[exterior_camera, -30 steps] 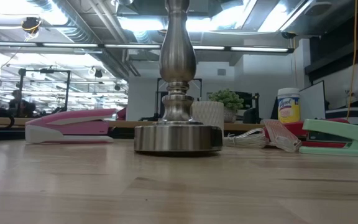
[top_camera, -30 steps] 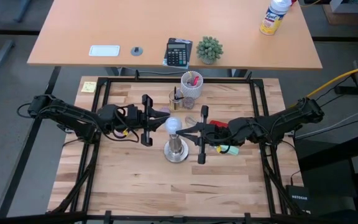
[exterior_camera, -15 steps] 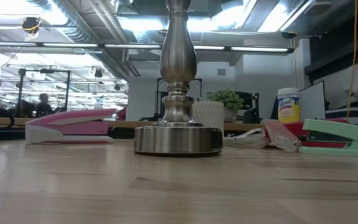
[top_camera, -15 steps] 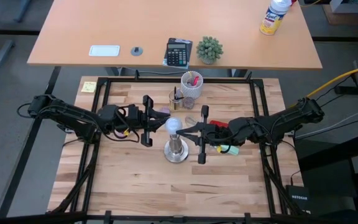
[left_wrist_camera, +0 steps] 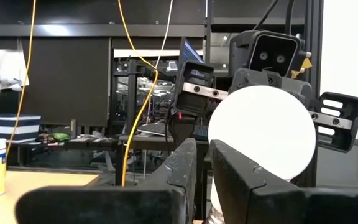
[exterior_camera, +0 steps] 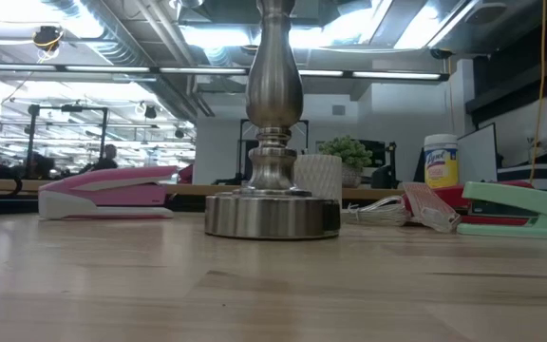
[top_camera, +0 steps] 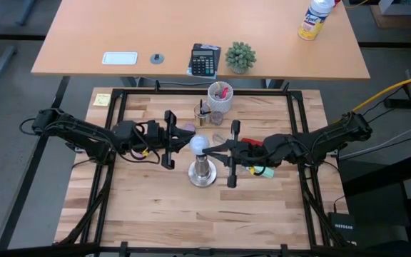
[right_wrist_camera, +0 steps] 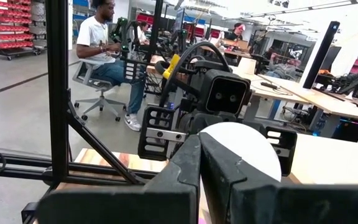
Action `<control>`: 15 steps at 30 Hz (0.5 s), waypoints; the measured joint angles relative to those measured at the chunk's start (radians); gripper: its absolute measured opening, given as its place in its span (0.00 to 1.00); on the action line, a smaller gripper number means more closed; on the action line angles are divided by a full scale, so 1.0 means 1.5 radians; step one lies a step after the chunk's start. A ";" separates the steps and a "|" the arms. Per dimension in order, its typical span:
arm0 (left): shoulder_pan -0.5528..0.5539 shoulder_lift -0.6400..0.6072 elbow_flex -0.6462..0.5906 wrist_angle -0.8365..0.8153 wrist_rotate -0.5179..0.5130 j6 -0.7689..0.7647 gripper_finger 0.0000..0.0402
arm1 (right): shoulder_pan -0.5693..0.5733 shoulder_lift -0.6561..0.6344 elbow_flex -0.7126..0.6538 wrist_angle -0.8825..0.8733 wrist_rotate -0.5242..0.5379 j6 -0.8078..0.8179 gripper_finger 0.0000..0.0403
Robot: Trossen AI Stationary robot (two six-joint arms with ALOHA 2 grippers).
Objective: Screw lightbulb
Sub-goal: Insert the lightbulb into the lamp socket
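The white round lightbulb (top_camera: 199, 144) sits on top of the silver metal stand (top_camera: 203, 173), whose round base rests on the wooden table (exterior_camera: 272, 211). My left gripper (top_camera: 188, 140) is shut, level at the bulb's left side. My right gripper (top_camera: 212, 149) is shut, level at the bulb's right side. In the left wrist view the bulb (left_wrist_camera: 263, 134) shows just past the fingertips, off to one side of them. The right wrist view shows the bulb (right_wrist_camera: 247, 146) the same way. Its screw base is hidden. My left gripper's shut fingertips (left_wrist_camera: 229, 165) come level from the table's left and overlap the bulb's edge; I cannot tell whether they touch it. My right gripper's shut fingertips (right_wrist_camera: 219, 155) come level from the table's right, close to the bulb's other side; whether they touch cannot be told.
A pink stapler (exterior_camera: 107, 190) and a green stapler (exterior_camera: 520, 211) lie on the table on either side of the stand. A white cup (top_camera: 220, 96), a small pen holder (top_camera: 202, 114) and a purple cap (top_camera: 188, 127) stand behind the bulb. People sit in the room beyond.
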 joint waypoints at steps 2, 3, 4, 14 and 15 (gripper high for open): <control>-0.004 0.000 0.000 0.000 -0.002 0.005 0.11 | 0.000 0.000 0.000 0.000 0.000 0.000 0.03; -0.005 0.000 0.000 -0.001 -0.003 0.008 0.11 | 0.000 0.000 0.000 0.000 0.000 0.000 0.03; -0.006 0.000 0.000 -0.002 -0.003 0.010 0.11 | 0.000 0.000 0.000 0.000 -0.001 0.000 0.03; -0.006 0.000 0.000 -0.011 -0.013 0.004 0.11 | 0.000 0.000 0.000 -0.010 0.000 0.014 0.03; -0.006 0.000 0.000 -0.012 -0.013 0.003 0.11 | 0.000 0.000 0.000 -0.011 0.000 0.017 0.03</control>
